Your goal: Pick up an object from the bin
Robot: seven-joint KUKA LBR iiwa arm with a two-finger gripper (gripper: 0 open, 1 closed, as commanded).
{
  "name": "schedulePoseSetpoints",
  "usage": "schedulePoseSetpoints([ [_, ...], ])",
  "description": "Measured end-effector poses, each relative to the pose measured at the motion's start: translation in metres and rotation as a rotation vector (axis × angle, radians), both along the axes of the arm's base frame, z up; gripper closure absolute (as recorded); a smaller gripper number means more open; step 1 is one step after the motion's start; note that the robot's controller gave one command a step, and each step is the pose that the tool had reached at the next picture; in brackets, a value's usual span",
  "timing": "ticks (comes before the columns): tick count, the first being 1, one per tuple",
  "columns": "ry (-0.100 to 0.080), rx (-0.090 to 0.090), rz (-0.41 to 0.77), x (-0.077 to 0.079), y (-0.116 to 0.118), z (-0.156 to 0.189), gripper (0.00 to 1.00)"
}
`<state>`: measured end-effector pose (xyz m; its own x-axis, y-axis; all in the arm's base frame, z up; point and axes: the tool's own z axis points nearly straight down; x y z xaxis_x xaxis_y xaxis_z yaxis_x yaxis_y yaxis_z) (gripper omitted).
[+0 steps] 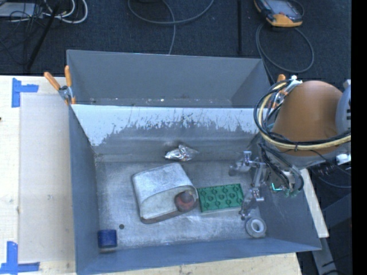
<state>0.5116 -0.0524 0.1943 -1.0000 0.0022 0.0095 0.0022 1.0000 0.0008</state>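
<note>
Nearest, in the bin's front left corner, a blue block lies alone. Toward the front right a small grey ring lies flat on the floor, just in front of the gripper's lower finger.

Farther in, the gripper hangs low at the bin's right side. Its two fingers stand well apart, one toward the back and one toward the front, with nothing between them. The right end of a green plate, flat and studded, lies just at the gap; I cannot tell whether the fingers are down at its level. The plate's left end lies against a grey shell, a rounded hood with a brown disc in its mouth. Beyond these, a crumpled bit of foil lies near the back wall.

I judge the step to be the approach, with the grasp not yet made. The plate is the likeliest pick. It lies flat, so the next move calls for the fingers to go right down to the floor, straddle the plate's end and close on its edges, clear of the ring.
</note>
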Motion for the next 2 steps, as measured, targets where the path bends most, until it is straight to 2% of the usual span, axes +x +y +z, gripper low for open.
schedulePoseSetpoints([
  [1, -0.011, 0.001, 0.262, 0.0505, 0.0191, -0.1243, 0.00],
  [2, -0.014, -0.001, 0.265, 0.0514, 0.0189, -0.1208, 1.00],
])
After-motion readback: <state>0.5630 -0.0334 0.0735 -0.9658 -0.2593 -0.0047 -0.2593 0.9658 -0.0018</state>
